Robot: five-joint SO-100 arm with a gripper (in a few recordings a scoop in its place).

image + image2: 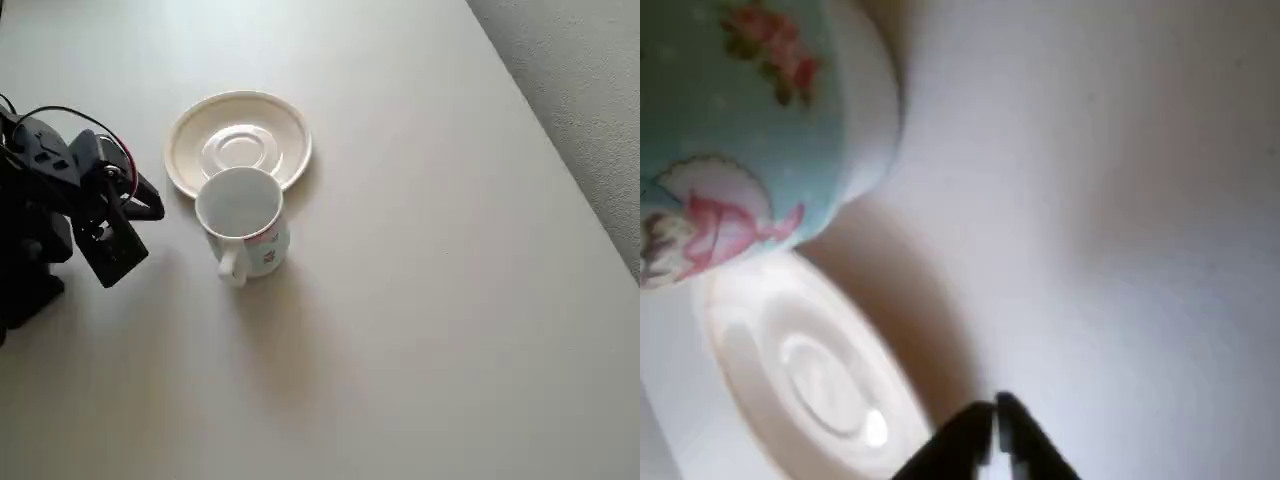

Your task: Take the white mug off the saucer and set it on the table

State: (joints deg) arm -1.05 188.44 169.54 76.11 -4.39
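Note:
The white mug (pixel 245 222) stands upright on the table (pixel 420 300), right beside the saucer's near edge, with its handle pointing to the lower left in the overhead view. The saucer (pixel 238 145) lies bare, with nothing on it. My black gripper (pixel 152 208) is to the left of the mug, apart from it, and holds nothing. In the wrist view the mug's (pixel 740 140) teal and red print fills the upper left, the saucer (pixel 810 370) lies below it, and the gripper (pixel 995 432) tips meet at the bottom edge, shut.
The table's straight edge runs diagonally at the upper right of the overhead view, with grey textured floor (pixel 585 90) beyond it. The arm's black body (pixel 40 230) stands at the left edge. Bare tabletop spreads right of and below the mug.

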